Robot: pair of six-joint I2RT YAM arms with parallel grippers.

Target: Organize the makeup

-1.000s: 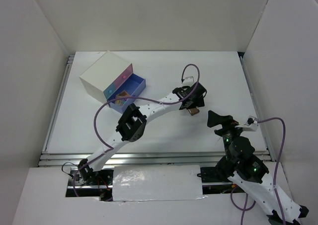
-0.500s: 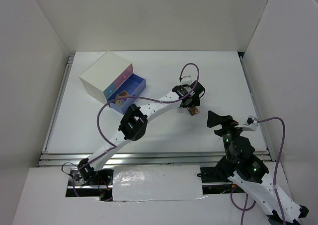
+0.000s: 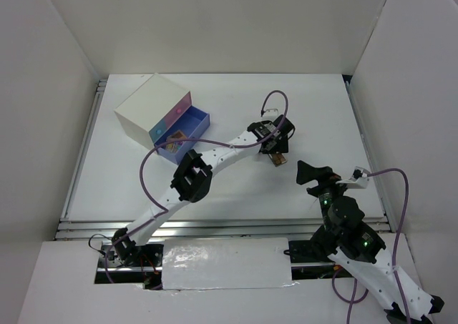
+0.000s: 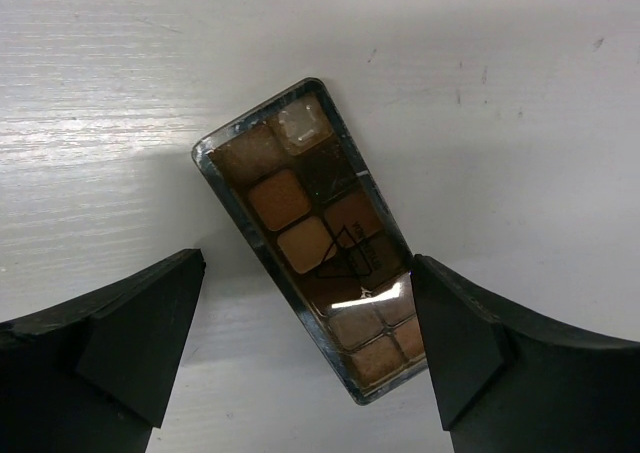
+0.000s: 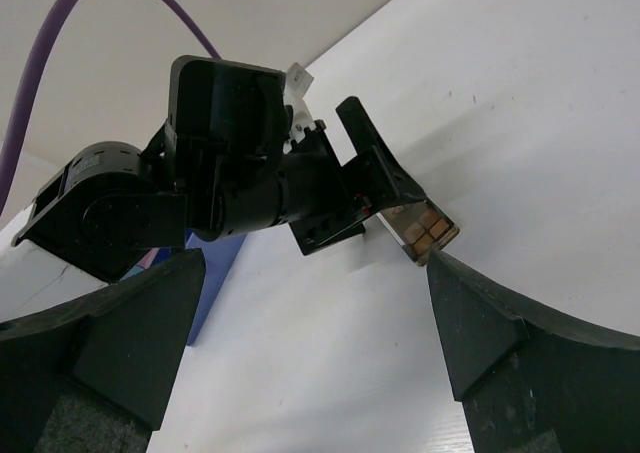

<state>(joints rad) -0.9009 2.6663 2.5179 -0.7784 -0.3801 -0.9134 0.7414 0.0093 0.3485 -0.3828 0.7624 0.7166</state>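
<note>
A long eyeshadow palette (image 4: 315, 238) with brown shades lies flat and slanted on the white table. My left gripper (image 4: 308, 268) hovers open over it, one finger on each side of its near end. The right finger is close to the palette's corner. In the top view the left gripper (image 3: 275, 144) is right of centre, with the palette (image 3: 278, 159) showing just below it. My right gripper (image 3: 309, 174) stands open and empty a little to the right. The right wrist view shows the left gripper (image 5: 370, 188) above the palette (image 5: 428, 228), seen between the right gripper's (image 5: 318, 273) own fingers.
A white box (image 3: 147, 106) stands at the far left with its blue drawer (image 3: 192, 127) pulled open. A small colourful item (image 3: 177, 135) lies inside the drawer. The left arm stretches diagonally across the middle of the table. White walls surround the table.
The left gripper has shifted slightly to the left above the palette. The palette lies where it was. The right arm has barely moved.
</note>
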